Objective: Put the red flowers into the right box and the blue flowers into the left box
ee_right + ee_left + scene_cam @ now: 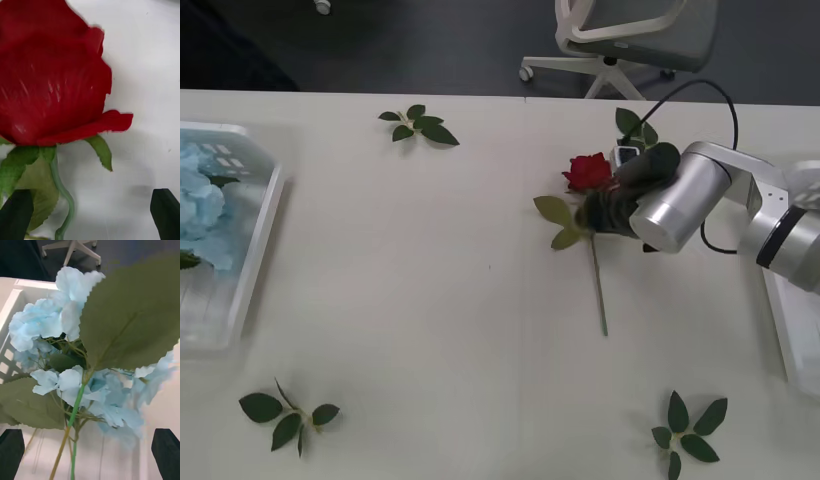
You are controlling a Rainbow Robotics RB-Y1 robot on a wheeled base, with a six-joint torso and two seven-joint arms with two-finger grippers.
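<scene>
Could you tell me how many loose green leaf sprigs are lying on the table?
4 at least: one far-side sprig, one near-left sprig, one near-right sprig, and one behind the right gripper, partly hidden. The arm may hide more.

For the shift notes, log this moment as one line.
right pincer: open at red rose on table | blue hydrangeas in left box | left pincer: open above them

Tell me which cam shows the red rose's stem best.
Front view: the rose and its whole stem lie on the table, by the right tool. The right wrist view shows the bloom and only a short curved stem piece.
</scene>
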